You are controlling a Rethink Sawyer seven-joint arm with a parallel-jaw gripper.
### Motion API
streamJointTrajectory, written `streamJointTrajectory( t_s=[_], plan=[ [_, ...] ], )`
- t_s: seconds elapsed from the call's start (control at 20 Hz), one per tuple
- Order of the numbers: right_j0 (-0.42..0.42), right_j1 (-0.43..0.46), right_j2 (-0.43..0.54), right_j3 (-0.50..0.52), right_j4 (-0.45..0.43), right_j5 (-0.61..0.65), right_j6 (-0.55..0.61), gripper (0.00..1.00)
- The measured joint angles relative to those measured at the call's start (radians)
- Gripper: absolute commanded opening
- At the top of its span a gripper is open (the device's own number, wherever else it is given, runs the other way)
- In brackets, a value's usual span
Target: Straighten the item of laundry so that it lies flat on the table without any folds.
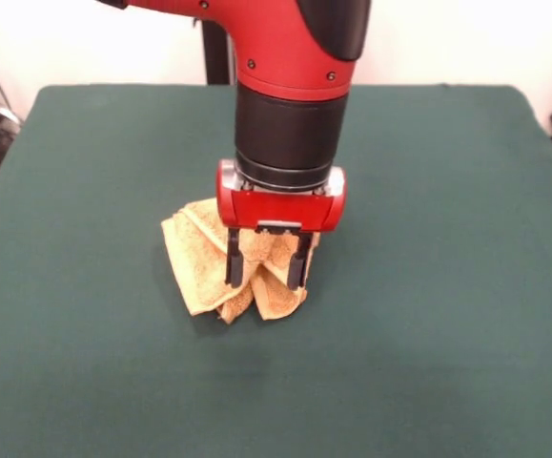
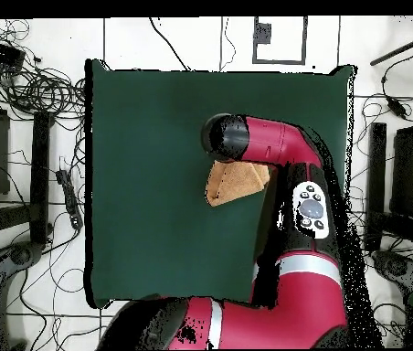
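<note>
towel [image 1: 199, 262]: we see a golden-orange terry cloth bunched into a crumpled heap, several folds and overlapping flaps, not flat. It sits roughly mid-worktop in the front view, slightly left of centre.
towel, overhead [image 2: 233, 183]: we see only a wedge of it; the rest is hidden under the arm's wrist. The visible part looks like a pointed, folded shape.
worktop [image 1: 428, 315]: dark green cloth cover, far larger than the towel. We see bare cloth on all sides of the heap.
arm [image 1: 290, 91]: red and black, comes straight down over the towel. In the overhead view its black wrist end [image 2: 226, 137] sits just above the towel's exposed edge.
claw [image 1: 267, 283]: two black fingers [image 1: 233, 262] point down with a gap between them, spread apart, straddling a raised ridge of towel. The tips are down among the folds in front view. We cannot tell whether the pads actually touch the cloth or only overlap it in the view.
grip: nothing pinched that we can confirm; the fingers stand apart.
surroundings: cables [image 2: 37, 87] and dark gear lie on the floor around the worktop in the overhead view.
</note>
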Motion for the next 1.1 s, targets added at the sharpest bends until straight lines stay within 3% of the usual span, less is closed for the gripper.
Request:
streamJointTrajectory(
  t_s=[1.1],
  plan=[
    [-0.094, 0.039, 0.153, 0.049, -0.005, -0.071, 0.000, 1.00]
  ],
)
